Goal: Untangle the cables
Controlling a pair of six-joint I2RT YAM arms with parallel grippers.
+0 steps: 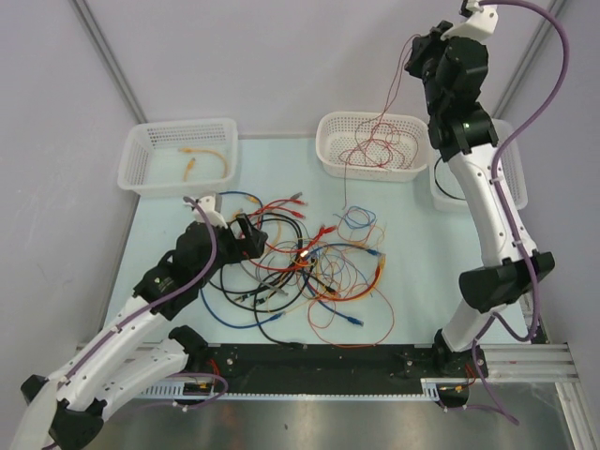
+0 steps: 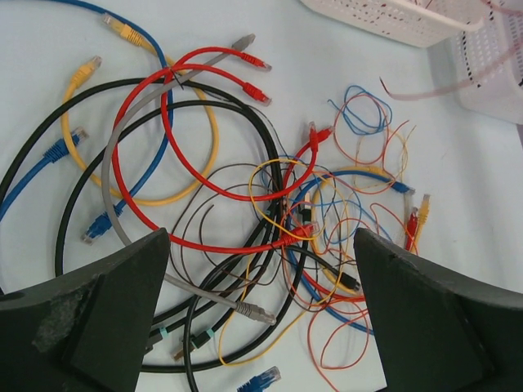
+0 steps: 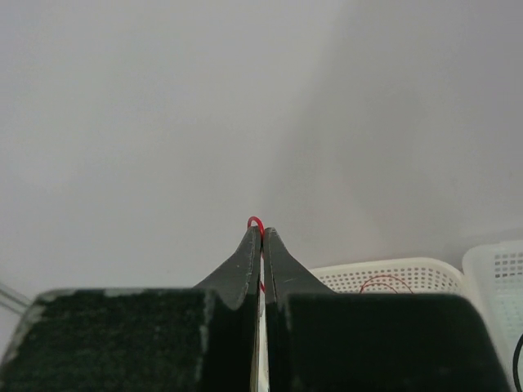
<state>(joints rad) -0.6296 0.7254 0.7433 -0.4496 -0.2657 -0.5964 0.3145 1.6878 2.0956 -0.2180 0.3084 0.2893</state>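
Observation:
The cables (image 1: 300, 258) lie in a tangled heap on the pale table: thick red, black, blue, yellow and grey ones with plugs, and thin orange, red and blue wires. My left gripper (image 1: 246, 236) hovers at the heap's left side. In the left wrist view it (image 2: 261, 327) is open and empty above a red loop (image 2: 188, 163) and a grey plug (image 2: 255, 311). My right gripper (image 1: 412, 56) is raised high at the back, shut on a thin red wire (image 3: 256, 220). That wire (image 1: 389, 103) hangs down into the middle basket (image 1: 330, 159).
A white basket (image 1: 141, 155) at the back left holds an orange-yellow cable (image 1: 202, 155). Another white basket (image 1: 516, 187) stands at the back right, partly behind the right arm. The middle basket's rim shows in the right wrist view (image 3: 384, 269). Grey walls close the back.

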